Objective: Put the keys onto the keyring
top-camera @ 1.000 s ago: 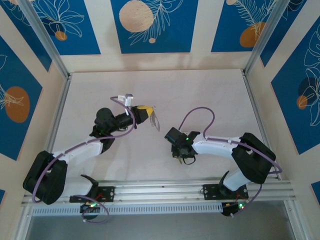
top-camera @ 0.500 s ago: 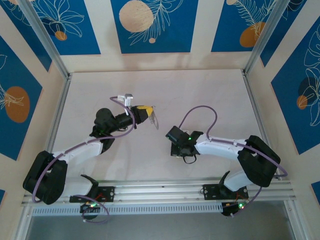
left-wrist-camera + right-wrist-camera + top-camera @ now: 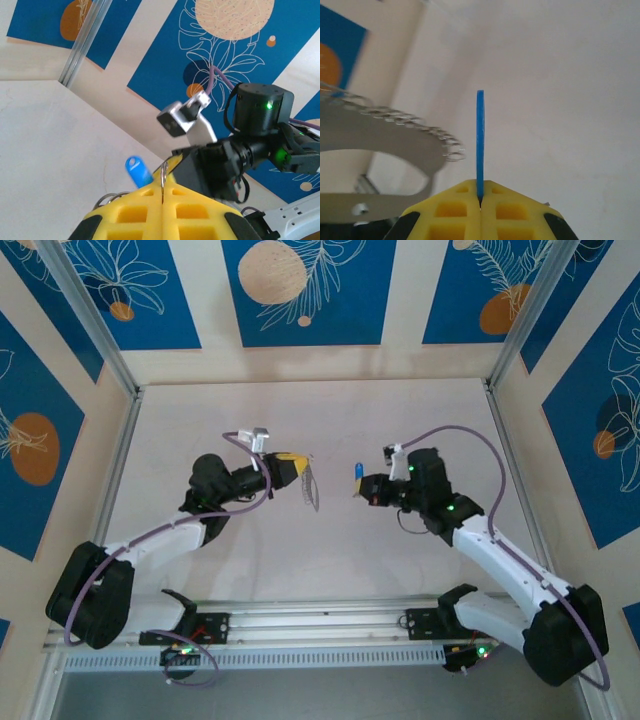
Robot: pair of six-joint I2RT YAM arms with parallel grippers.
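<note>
Over the table (image 3: 330,410), left gripper (image 3: 300,472) is clamped on the grey keyring (image 3: 311,490); right gripper (image 3: 365,483) pinches the blue key (image 3: 357,472), near the keyring, not touching.

You have one blue key (image 3: 357,472) and one grey keyring (image 3: 310,487). You have two grippers, left gripper (image 3: 299,467) and right gripper (image 3: 364,486).

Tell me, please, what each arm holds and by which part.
The left gripper, jaws shut, pinches the keyring by its rim; the right gripper, jaws shut, pinches the key at its base, blue head sticking out.
</note>
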